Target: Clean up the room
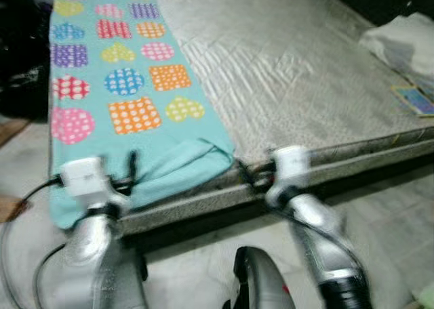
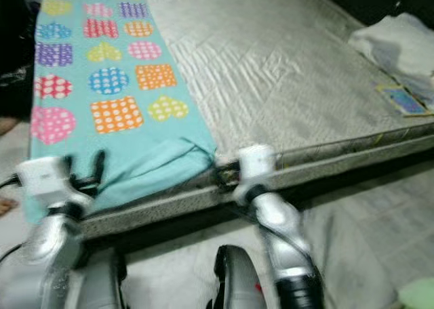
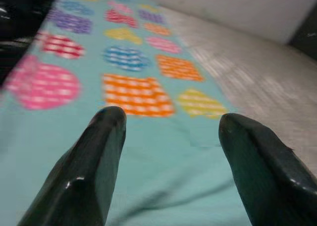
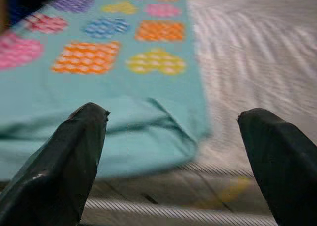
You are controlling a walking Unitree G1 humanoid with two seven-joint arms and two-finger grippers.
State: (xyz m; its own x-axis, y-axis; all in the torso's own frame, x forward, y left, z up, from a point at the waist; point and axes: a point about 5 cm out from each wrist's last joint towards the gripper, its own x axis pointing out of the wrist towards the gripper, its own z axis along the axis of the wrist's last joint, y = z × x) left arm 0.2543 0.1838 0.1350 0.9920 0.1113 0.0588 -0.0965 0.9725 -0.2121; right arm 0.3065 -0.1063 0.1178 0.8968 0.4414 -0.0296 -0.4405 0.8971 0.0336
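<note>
We're standing at the foot edge of the bare grey quilted mattress (image 1: 285, 65), both arms forward. The turquoise blanket with coloured dotted hearts and squares (image 1: 122, 72) lies as a long strip along the mattress from 12 down to 7 o'clock, near end bunched and hanging over the edge.

Left gripper (image 3: 171, 151) sits at 7 o'clock over that near end, fingers spread wide, nothing between them, blanket directly ahead. Right gripper (image 4: 173, 151) is at 5 o'clock, by the folded corner at the mattress edge, also spread and empty.

Our read: the two are lined up on the blanket's end to take it two-handed for folding or straightening.

Around: white crumpled bedding (image 1: 400, 41) and a flat colourful card or book (image 1: 413, 99) at 2 o'clock, well apart. Dark clutter (image 1: 20, 72) at 10 o'clock, too dim to tell. Mattress edge is just under the right gripper, so a snag is possible there.
</note>
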